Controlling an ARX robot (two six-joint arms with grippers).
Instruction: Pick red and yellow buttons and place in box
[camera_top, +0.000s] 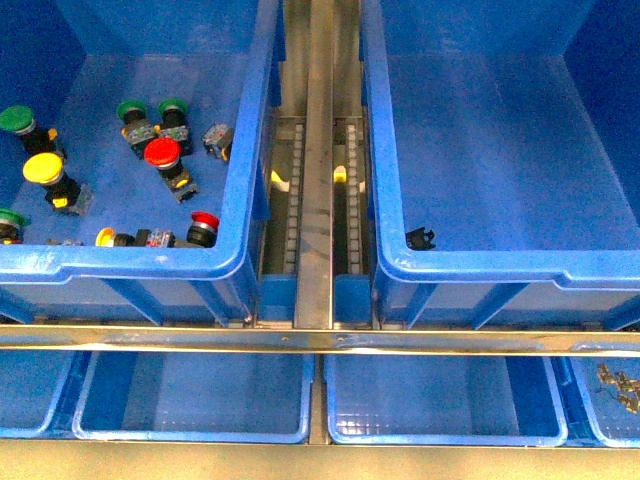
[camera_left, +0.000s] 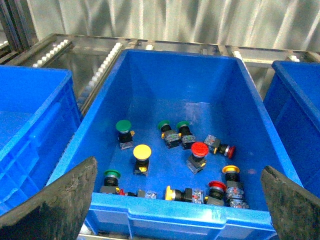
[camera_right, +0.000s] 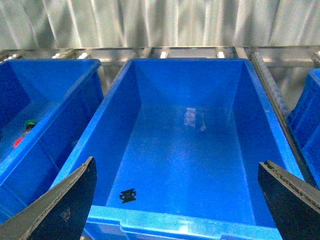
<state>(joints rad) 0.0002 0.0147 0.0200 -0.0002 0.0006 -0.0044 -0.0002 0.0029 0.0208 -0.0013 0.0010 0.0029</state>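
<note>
Pickup first: the red-capped button (camera_left: 199, 149) stands upright in the left crate (camera_left: 175, 212), near the yellow-capped button (camera_left: 142, 151). Lower your wide-open left end effector (camera_left: 178, 165) squarely over it, avoiding the green-capped buttons (camera_left: 123, 126); your right end effector (camera_right: 176, 162) hangs open over the box (camera_right: 200, 225).

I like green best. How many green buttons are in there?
4 green buttons, all in the left box: one standing alone, two side by side, one against the near wall. More could hide there.
</note>
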